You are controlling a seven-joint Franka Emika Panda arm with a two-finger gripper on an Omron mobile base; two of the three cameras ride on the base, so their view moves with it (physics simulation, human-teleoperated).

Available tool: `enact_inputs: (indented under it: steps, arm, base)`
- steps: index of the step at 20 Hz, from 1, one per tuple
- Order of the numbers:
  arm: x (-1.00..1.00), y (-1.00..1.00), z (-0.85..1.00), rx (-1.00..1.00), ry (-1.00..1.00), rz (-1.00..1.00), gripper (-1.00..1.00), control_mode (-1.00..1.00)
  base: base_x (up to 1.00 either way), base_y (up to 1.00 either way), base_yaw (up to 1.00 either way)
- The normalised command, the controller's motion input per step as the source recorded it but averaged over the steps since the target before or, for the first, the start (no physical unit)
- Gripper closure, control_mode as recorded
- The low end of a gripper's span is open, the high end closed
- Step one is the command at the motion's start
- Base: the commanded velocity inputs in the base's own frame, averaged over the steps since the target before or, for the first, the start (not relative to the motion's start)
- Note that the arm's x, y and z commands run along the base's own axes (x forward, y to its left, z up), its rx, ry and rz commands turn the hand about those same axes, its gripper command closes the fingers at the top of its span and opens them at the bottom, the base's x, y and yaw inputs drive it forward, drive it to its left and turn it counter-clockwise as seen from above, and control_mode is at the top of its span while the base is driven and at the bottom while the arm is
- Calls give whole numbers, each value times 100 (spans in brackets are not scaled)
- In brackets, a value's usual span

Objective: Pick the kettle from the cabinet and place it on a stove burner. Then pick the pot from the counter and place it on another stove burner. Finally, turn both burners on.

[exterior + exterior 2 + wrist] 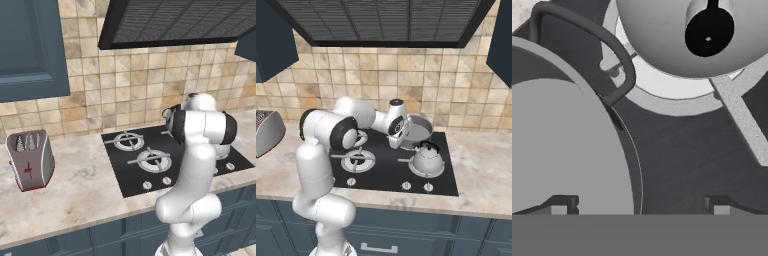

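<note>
Hand view first: you can see the two dark finger tips [564,202] standing far apart at the bottom edge, with nothing clamped between them. The gripper [641,202] looks down at the rim of the pot [567,145], whose grey inside fills the left of that view, and one tip sits over the pot's inner floor while the other is over the black cooktop [677,160] outside the rim. You also see one loop handle [607,55] of the pot arching away from its rim, and beyond it the round body and open spout of the kettle [662,35], sitting on a silver burner ring [662,92].

From the right base view, you find the gripper [397,136] tilted down at the left edge of the pot [418,129], which rests on the back right burner, near the tiled wall [406,80]. The kettle [427,159] stands upright on the front right burner, just in front of the pot. The two left burners [358,159] are bare. Small silver knobs [406,186] line the front of the cooktop.

In the left base view, a toaster [31,159] stands on the counter [80,190], well to the left of the cooktop, below the cabinet [30,45].
</note>
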Motion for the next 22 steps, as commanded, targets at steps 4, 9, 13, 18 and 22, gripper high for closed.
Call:
enact_inputs:
  steps: [4,9,13,18,22]
  arm:
    - [-25,0,23,0,-1,0,-100,-100]
    - [-25,5,29,0,0,0,-100,-100]
    - [-21,8,37,0,-2,0,-100,-100]
    - [-22,9,41,0,-3,0,-100,-100]
    - [-32,6,39,0,-4,0,-100,-100]
  base:
    - [0,0,0]
    - [0,0,0]
    - [0,0,0]
    - [0,0,0]
    - [0,0,0]
